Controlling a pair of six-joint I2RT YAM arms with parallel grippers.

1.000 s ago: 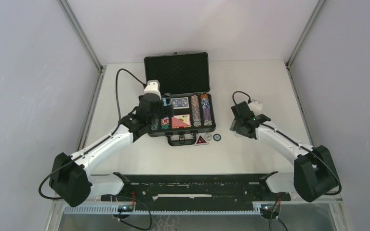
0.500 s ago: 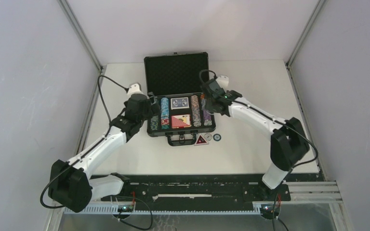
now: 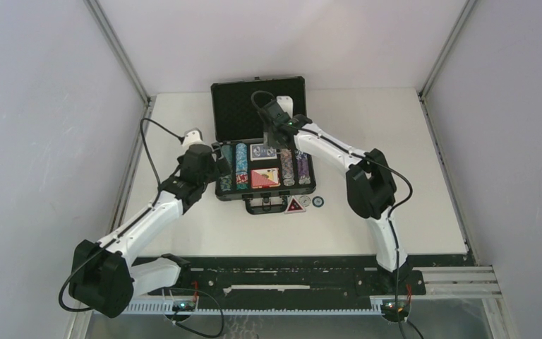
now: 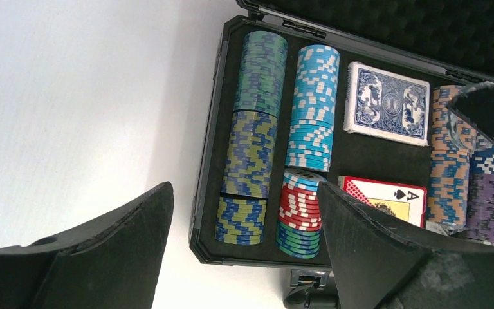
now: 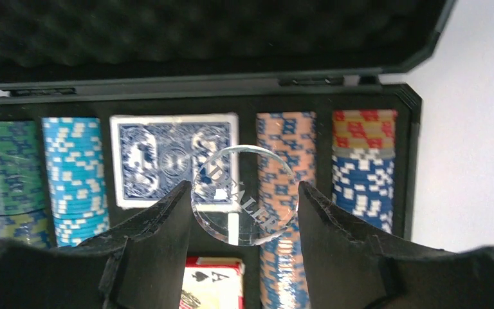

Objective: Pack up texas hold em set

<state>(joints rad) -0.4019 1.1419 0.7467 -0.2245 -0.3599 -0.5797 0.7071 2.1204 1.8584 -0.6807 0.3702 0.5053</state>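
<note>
— Start at the left. How much room is there?
— A grey wall runs along the left edge of the white table. A strip of bare top separates it from the case. The left gripper hangs over the case's left rim, jaws spread wide with nothing between them.
— And that arm?
— It stretches from its base up and to the right, wrist tipped toward the chips.
— The set itself?
— The black case lies open on the far half of the table, its foam lid standing up at the back. From the left it holds a green-and-blue chip row, then a light-blue row with red chips toward its near end. Next comes the blue deck behind the red deck, then an orange chip row and one more. In front, beside the handle, lie a triangular button, a pale round button and a dark round button.
— The right side?
— The right arm reaches far across, bent sharply at the elbow. The right gripper hovers over the back of the tray near the lid, pinching a clear round dealer button by its edges.
— Beyond that?
— Wide bare table runs to the right wall.
</note>
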